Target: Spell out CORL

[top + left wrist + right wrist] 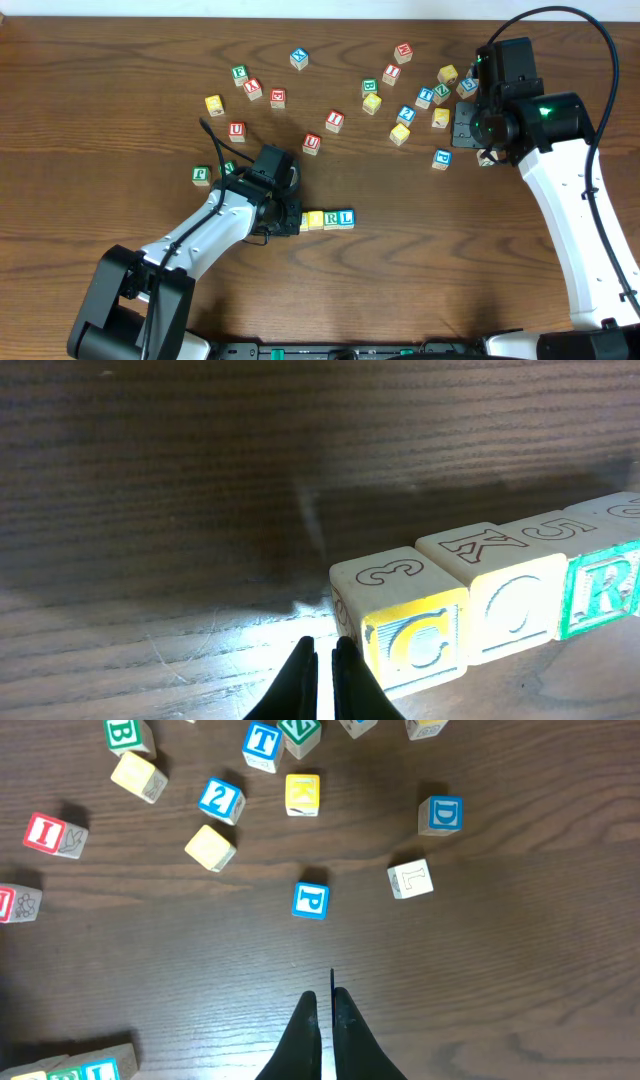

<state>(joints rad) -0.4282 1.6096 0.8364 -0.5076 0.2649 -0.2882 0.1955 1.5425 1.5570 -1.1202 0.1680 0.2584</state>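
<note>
left gripper (325, 647): closed, empty; we note C cube (415, 638) just right of it
right gripper (323, 997): closed, empty; farther off

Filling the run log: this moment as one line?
letter row: C-O-R-L lined up | left gripper: shut, beside C block | right gripper: shut, empty
</note>
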